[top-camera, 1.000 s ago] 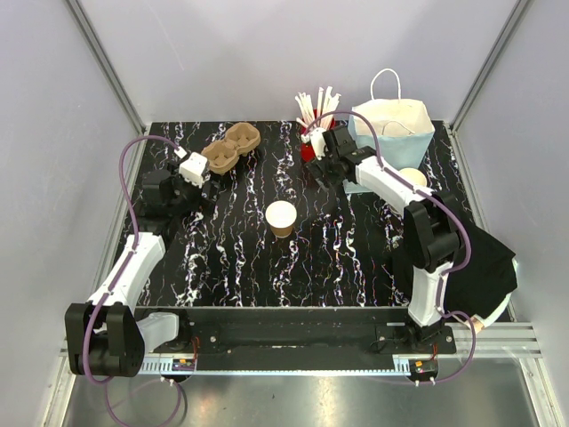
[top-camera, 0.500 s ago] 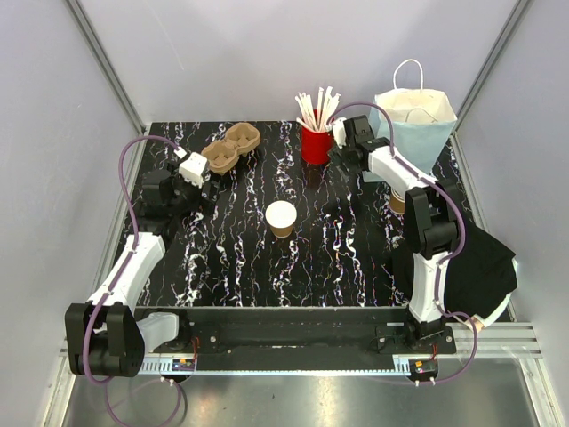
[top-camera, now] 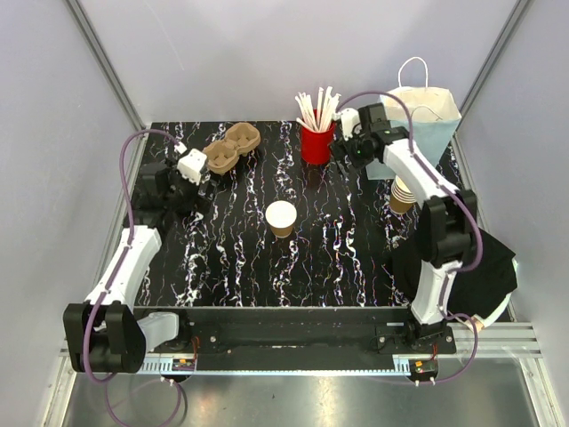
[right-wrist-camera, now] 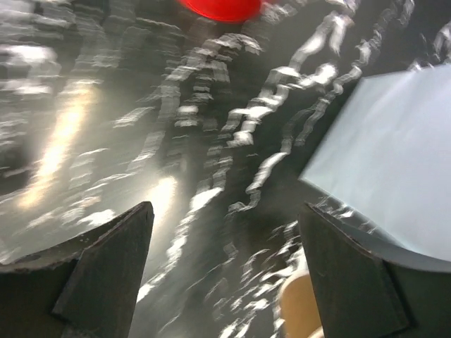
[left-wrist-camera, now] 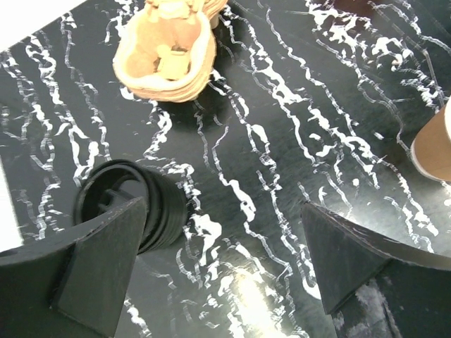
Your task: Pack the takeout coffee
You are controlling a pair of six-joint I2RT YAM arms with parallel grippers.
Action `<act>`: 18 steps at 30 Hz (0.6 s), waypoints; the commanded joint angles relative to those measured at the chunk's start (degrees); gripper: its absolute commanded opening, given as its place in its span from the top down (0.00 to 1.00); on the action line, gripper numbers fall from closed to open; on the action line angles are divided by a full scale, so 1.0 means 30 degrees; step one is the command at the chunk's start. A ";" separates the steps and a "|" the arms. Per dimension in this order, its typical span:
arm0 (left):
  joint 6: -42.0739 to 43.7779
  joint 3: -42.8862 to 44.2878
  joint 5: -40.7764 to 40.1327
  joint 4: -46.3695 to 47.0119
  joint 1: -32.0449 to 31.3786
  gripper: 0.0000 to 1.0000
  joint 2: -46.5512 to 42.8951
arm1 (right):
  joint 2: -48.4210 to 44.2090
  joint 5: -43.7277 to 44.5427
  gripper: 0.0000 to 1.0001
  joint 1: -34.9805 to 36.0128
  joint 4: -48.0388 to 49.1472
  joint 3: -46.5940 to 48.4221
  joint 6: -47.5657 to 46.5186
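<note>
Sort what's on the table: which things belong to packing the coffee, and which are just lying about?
Job in hand:
coffee cup
blue bag

Lying about:
cup carrier
red cup of sticks
cup stack
black lids

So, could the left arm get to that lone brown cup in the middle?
Probably yes. The left gripper is open and empty, and only bare table lies between it and the cup; the cardboard carrier sits clear of that path.

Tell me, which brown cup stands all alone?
The tan paper cup in the middle of the table. The other brown cups sit nested in a stack beside the pale blue bag.
</note>
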 commanded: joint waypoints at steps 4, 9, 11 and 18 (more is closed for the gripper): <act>0.3184 0.3584 0.0549 -0.3513 0.0712 0.01 0.1324 | -0.5951 -0.7410 0.08 0.0112 -0.3104 0.0180 0.0990; 0.3748 0.5460 0.0346 -0.5454 0.0859 0.01 0.4016 | -0.7504 -0.9260 0.05 0.0141 -0.4567 -0.0609 0.0961; 0.3193 0.6046 -0.0266 -0.5484 0.1034 0.01 0.4694 | -0.8176 -0.9410 0.03 0.0112 -0.4746 -0.0933 0.0932; 0.2050 0.7073 -0.1206 -0.5865 0.1094 0.01 0.6688 | -0.9908 -0.9410 0.00 0.0112 -0.5157 -0.2574 0.0580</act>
